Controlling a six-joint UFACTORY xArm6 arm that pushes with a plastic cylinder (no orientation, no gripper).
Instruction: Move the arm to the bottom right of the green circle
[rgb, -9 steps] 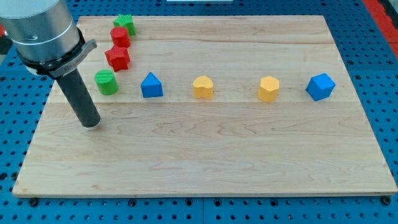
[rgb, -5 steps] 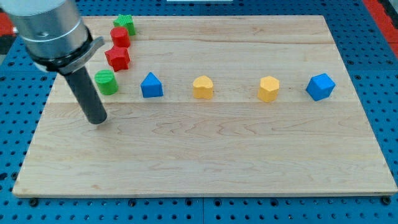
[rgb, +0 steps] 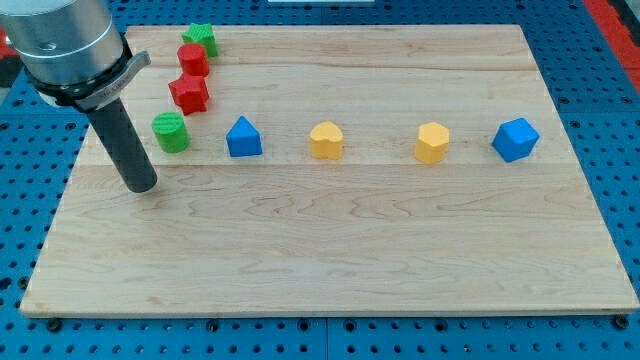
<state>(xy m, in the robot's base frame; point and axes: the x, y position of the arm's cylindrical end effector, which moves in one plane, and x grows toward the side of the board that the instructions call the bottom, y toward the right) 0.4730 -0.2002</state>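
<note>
No containers on the wooden bench (rgb: 400, 250), only eight loose blocks. Green circle (rgb: 171, 132) near the left edge, first in a row with the blue triangular block (rgb: 243, 137); tool tip (rgb: 143, 186) just nearer and left of it, apart, a plain rod with no jaws. Counted: two green, two red, two yellow, two blue.

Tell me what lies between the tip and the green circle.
Nothing: in the camera view only bare board separates my tip from the green circle, which sits up and to the view's right of it.
</note>
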